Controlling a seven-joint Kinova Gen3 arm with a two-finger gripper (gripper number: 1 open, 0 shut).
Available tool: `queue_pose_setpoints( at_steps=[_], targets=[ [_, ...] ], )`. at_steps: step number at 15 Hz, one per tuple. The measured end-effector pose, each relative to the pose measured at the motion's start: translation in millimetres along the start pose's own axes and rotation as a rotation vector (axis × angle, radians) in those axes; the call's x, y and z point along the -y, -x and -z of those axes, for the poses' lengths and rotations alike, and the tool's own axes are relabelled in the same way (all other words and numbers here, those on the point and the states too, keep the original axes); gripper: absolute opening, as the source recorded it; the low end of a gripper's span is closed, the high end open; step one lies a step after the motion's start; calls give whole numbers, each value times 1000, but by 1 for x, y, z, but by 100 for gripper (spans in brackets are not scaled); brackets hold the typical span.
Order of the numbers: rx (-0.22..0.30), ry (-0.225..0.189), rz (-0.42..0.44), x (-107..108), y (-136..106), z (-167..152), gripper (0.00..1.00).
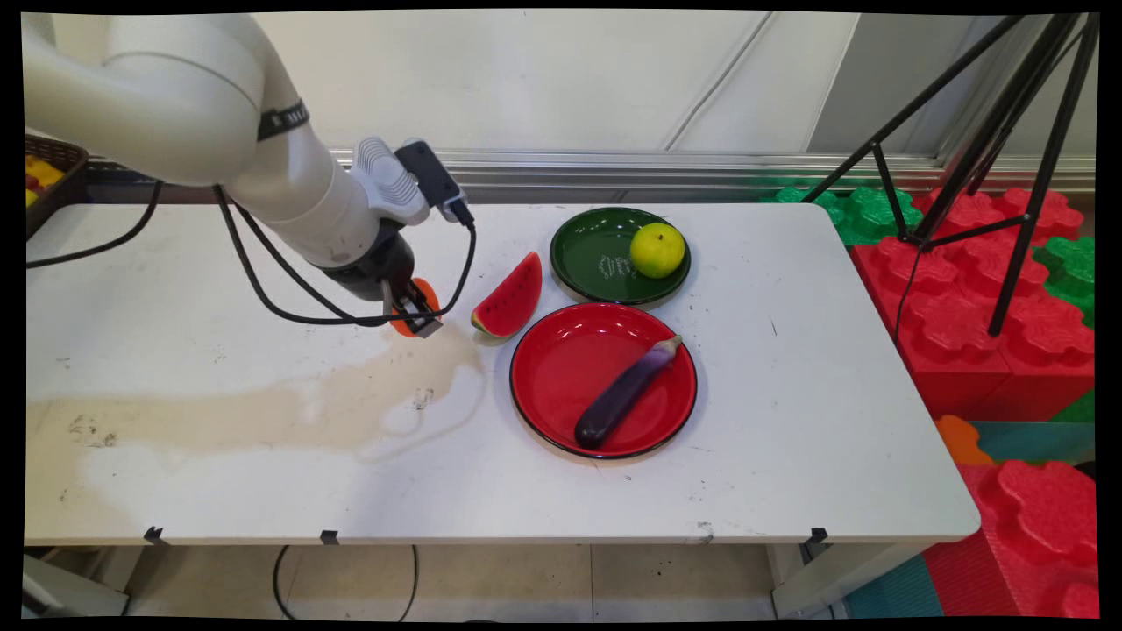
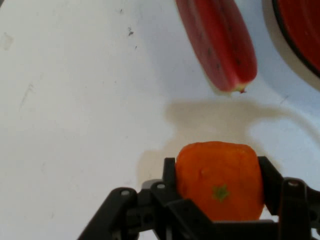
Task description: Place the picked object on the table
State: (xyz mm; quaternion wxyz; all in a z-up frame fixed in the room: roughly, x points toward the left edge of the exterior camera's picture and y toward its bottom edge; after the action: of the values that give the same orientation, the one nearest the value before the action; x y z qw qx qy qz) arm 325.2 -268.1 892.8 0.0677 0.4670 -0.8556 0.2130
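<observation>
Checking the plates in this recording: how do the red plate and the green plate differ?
The red plate is larger and nearer the camera; the green plate is smaller and toward the wall. The red plate holds a purple eggplant lying diagonally; the green plate holds a yellow-green round fruit. Both are round, glossy, and sit on the white table.

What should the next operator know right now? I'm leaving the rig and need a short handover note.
Claw: shut on the orange, well above the table.
Nearby: watermelon slice lies on the table just beside it.
Red plate holds the eggplant; green plate holds the lime-yellow fruit.
Done: orange gripped. Not yet done: orange and watermelon are on no plate.
</observation>
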Motion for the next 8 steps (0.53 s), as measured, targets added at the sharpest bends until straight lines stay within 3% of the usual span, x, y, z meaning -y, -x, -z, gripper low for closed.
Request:
queue_pose_setpoints(
  at_steps=[4, 8],
  targets=[
    [13, -35, 13, 14, 2, -24, 0],
    [17, -43, -4, 26, -3, -47, 0]
  ],
)
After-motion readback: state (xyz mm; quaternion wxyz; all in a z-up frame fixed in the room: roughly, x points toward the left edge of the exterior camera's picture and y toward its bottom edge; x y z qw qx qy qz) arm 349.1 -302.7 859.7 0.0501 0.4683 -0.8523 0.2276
